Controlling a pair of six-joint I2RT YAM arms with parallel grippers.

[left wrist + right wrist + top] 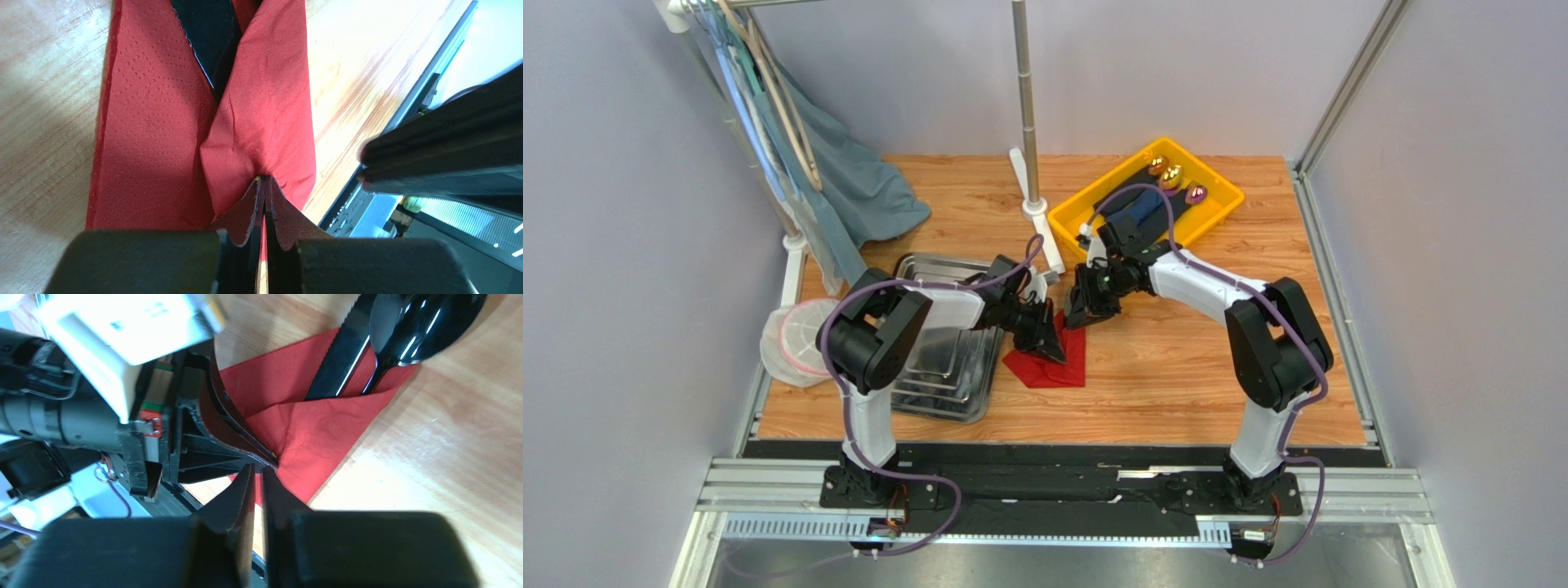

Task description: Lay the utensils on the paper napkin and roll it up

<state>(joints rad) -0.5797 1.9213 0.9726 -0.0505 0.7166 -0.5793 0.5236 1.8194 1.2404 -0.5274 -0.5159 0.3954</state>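
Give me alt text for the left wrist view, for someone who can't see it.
The left gripper pinches a raised fold of the red napkin on the wooden table. A black knife lies in the napkin, partly covered by the fold. The right gripper shows at the right.

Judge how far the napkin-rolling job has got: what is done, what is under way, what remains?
Done: the knife and spoon lie on the red napkin. In hand: the left gripper pinches a flap folded over their handles; the right gripper, shut, sits beside that pinch, whether gripping is unclear. Left: the roll itself, since the napkin lies mostly flat with both heads showing.
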